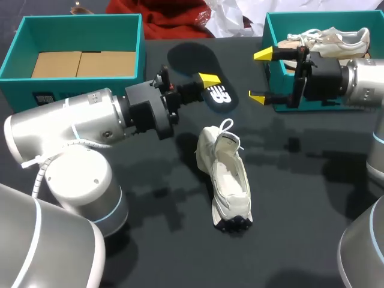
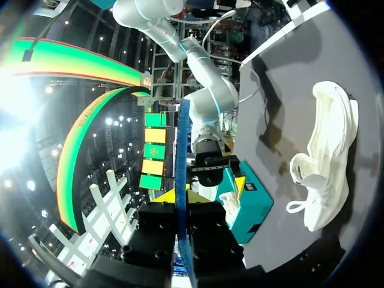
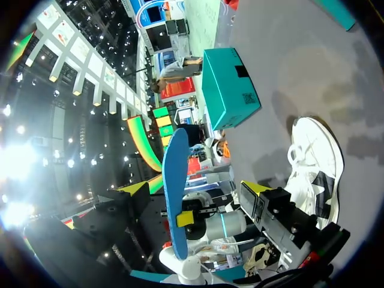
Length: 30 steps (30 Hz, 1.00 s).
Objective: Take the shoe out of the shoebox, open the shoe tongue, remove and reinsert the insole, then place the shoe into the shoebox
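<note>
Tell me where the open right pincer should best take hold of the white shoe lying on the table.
Probably across the heel end of the white shoe, one finger on each side wall, coming down from above. It lies mouth up, laces at the far end, so this leaves the mouth free for the insole in the left pincer.

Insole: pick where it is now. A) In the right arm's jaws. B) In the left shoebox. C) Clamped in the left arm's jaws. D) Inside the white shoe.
C: the left arm's jaws pinch the insole, apart from the shoe.
</note>
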### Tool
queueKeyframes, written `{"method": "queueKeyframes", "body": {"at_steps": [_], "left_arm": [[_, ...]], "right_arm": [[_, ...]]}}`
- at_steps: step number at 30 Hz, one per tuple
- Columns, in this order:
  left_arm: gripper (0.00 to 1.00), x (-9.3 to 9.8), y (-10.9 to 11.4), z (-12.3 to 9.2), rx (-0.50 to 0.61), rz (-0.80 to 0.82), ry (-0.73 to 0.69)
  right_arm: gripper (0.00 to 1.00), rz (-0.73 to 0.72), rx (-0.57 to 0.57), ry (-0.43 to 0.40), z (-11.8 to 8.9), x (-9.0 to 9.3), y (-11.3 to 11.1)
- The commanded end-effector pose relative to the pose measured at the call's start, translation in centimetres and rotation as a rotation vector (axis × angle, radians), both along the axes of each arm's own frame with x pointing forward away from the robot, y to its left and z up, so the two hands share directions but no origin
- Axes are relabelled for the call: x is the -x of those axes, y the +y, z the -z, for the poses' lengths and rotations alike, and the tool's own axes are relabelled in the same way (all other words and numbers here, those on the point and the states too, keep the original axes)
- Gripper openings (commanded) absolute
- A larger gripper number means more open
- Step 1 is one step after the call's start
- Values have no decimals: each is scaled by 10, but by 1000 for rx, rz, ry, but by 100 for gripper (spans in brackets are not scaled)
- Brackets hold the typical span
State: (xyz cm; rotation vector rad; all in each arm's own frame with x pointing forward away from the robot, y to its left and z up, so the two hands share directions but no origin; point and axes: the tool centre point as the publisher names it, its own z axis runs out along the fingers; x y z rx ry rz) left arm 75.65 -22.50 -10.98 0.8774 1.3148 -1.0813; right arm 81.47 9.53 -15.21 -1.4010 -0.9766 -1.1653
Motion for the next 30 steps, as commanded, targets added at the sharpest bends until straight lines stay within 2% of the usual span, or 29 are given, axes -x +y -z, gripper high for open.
{"method": "queueKeyframes", "body": {"at_steps": [1,5,13,22,30], "left_arm": [[0,1,-5,0,6,-9,-2],[0,1,-7,3,-5,7,-4],[0,1,-23,18,-108,64,-41],[0,-11,-35,34,-184,61,-53],[0,-15,-43,40,-251,74,-67]], "right_arm": [[100,-1,-1,0,1,-2,3],[100,-1,-1,0,1,-2,3],[100,-80,89,-123,-7,-5,18],[100,-126,133,-185,-7,1,28],[100,-163,161,-230,-2,6,32]]}}
